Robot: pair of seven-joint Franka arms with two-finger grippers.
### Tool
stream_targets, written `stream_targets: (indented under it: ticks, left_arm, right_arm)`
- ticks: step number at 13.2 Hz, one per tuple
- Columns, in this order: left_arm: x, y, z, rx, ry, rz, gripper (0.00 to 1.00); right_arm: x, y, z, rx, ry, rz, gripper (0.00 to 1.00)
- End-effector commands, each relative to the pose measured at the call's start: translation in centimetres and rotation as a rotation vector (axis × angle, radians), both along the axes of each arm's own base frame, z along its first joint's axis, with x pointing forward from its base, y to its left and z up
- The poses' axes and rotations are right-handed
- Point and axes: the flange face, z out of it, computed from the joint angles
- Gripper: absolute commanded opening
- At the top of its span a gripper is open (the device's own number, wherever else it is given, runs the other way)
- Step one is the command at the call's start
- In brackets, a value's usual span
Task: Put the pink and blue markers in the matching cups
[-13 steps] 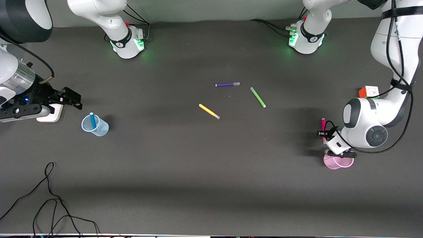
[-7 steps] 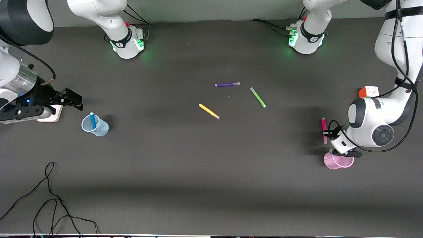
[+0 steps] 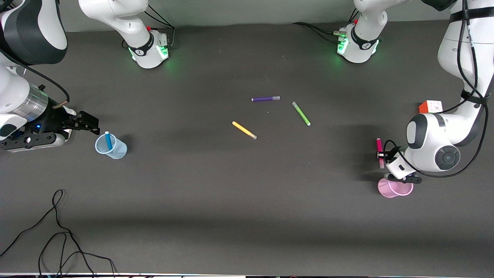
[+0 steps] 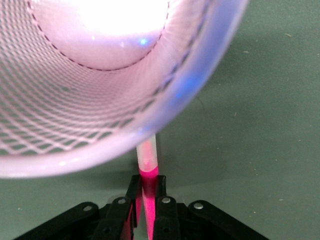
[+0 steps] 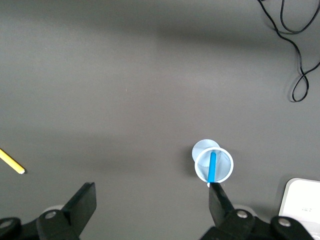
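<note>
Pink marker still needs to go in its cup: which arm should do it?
Left. Its gripper is shut on the pink marker right beside the pink cup. The right gripper hangs open by the blue cup.

purple pen | green pen | yellow pen mid-table | colour cube | black cable at camera-side edge

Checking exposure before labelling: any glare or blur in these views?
Left wrist view: pink cup fills the frame, soft, its bottom blown out white. Right wrist view: evenly lit, blue cup sharp. Front view: green glow at both arm bases, soft shadows.
</note>
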Motion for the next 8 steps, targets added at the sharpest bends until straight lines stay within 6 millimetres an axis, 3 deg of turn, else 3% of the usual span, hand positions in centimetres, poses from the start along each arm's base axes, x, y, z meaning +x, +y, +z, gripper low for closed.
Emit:
stream_targets:
  ticks: [1, 3, 6, 7, 8]
  left_arm:
    - [0.0, -0.1, 3.5, 0.009, 0.039, 0.003, 0.00]
    - [0.8, -0.1, 6.9, 0.023, 0.065, 0.000, 0.00]
    - [2.9, -0.6, 14.2, 0.004, 0.152, 0.008, 0.00]
    - [3.3, -0.6, 15.6, 0.003, 0.160, 0.009, 0.00]
    - [3.6, -0.9, 15.5, 0.000, 0.153, 0.006, 0.00]
  right_arm:
    - [0.3, 0.0, 0.6, 0.002, -0.021, -0.023, 1.00]
    - [0.5, -0.1, 0.3, 0.000, -0.021, -0.025, 1.00]
    - [0.4, -0.3, 0.7, -0.010, -0.027, -0.025, 1.00]
    - [0.4, -0.4, 0.7, -0.009, -0.027, -0.026, 1.00]
    - [0.4, -0.4, 0.6, -0.010, -0.025, -0.026, 1.00]
